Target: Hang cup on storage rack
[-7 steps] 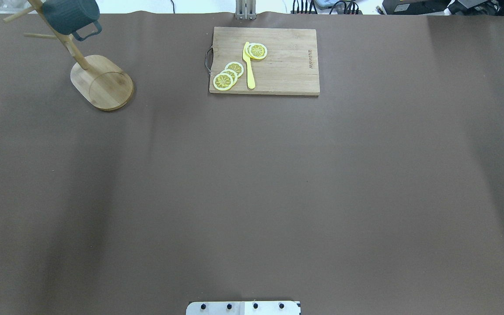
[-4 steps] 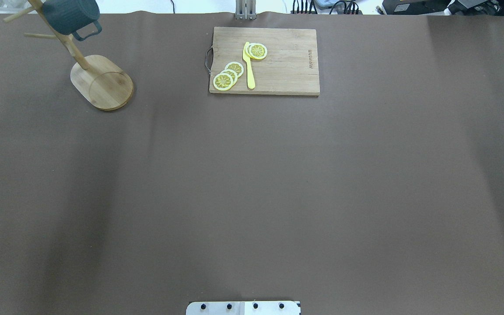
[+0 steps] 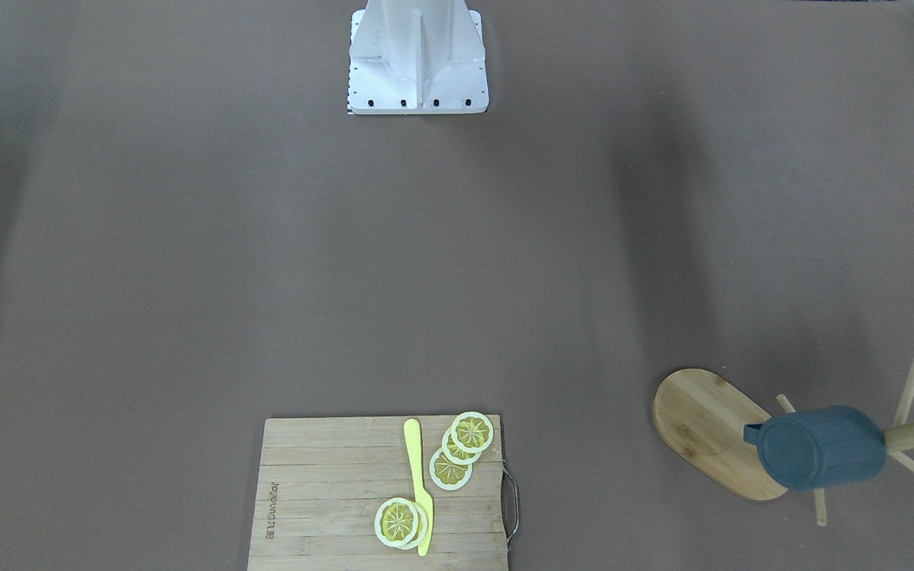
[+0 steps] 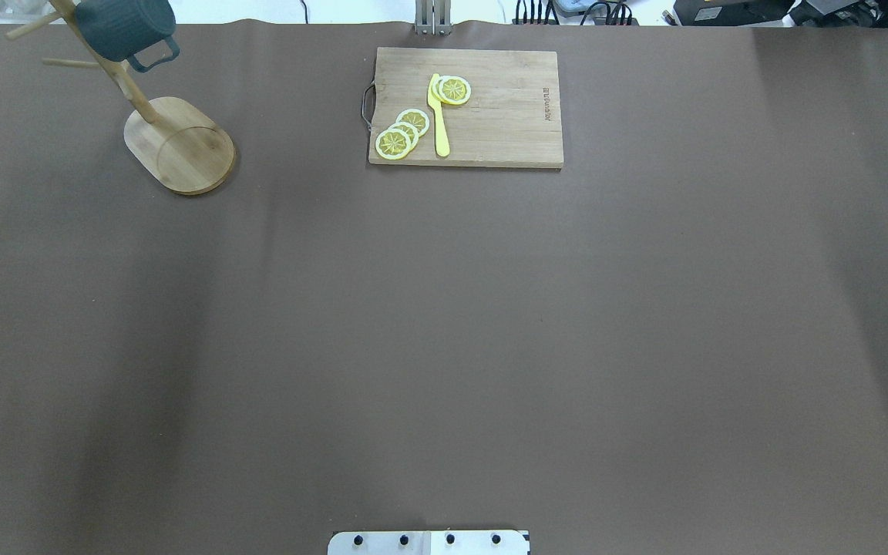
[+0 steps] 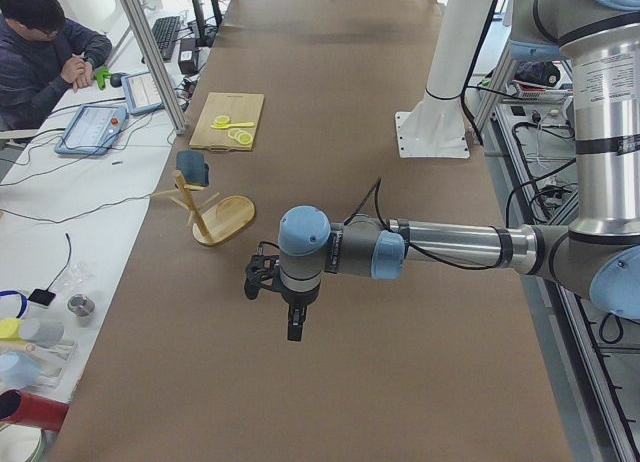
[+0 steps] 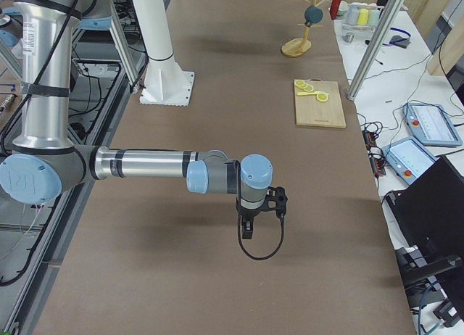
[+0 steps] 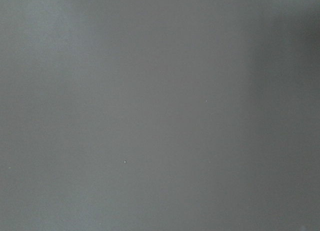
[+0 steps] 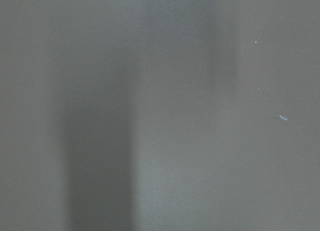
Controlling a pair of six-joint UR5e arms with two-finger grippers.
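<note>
nothing is shifting since the earlier overhead frames: the cup [image 4: 122,27] is hanging high on the storage rack [image 4: 180,146] at the table's far left corner. the left gripper [image 5: 294,327] and right gripper [image 6: 247,230] are hovering over bare table, well apart from it; whether their fingers are apart or together i cannot tell.

storage rack [image 4: 182,150] cropped, cup [image 4: 122,29] too (overhead)

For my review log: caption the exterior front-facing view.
Cup hangs on storage rack; lemon slices and knife on cutting board.
</note>
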